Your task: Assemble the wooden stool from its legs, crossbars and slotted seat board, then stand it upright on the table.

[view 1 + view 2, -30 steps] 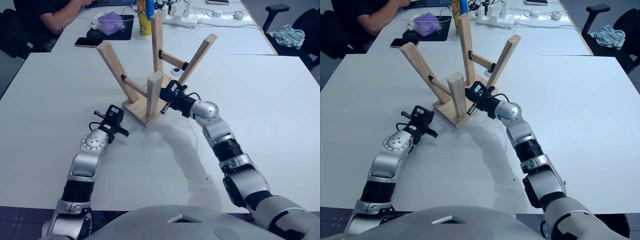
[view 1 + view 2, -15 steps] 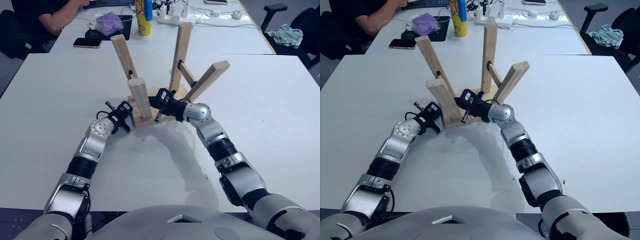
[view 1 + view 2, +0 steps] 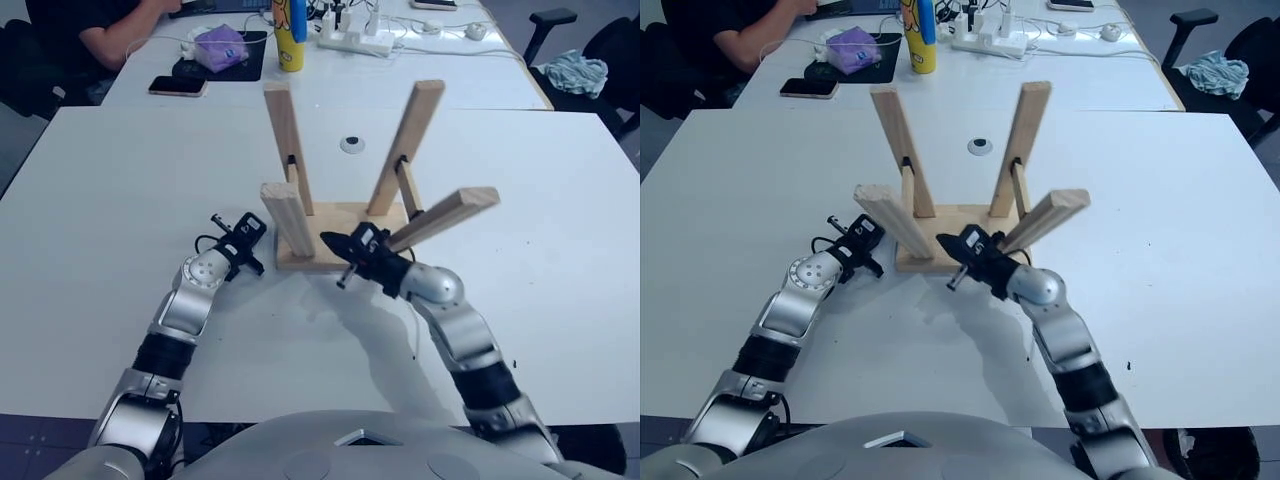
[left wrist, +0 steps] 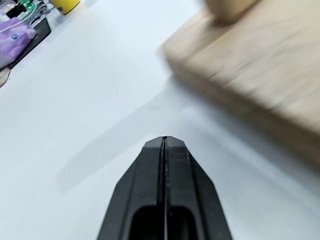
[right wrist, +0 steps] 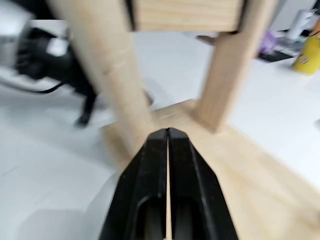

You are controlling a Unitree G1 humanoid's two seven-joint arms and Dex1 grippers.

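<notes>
Well, left pincer (image 3: 248,238): lower left of centre; my fingers are pressed together on nothing, with the tip just beside the board's left edge and apart from it.
Stool (image 3: 345,225): mid-frame on the white worktop (image 3: 120,180), turned upside down.
Seat board (image 3: 305,260): lying flat on the worktop.
Legs (image 3: 288,140): four, splayed upward from the board.
Crossbar (image 5: 185,15): bridges two legs.
Right pincer (image 3: 330,242): just right of centre; mine is closed and empty, its tip at the board's near edge between the two near legs. Whether it touches, I cannot tell.
</notes>
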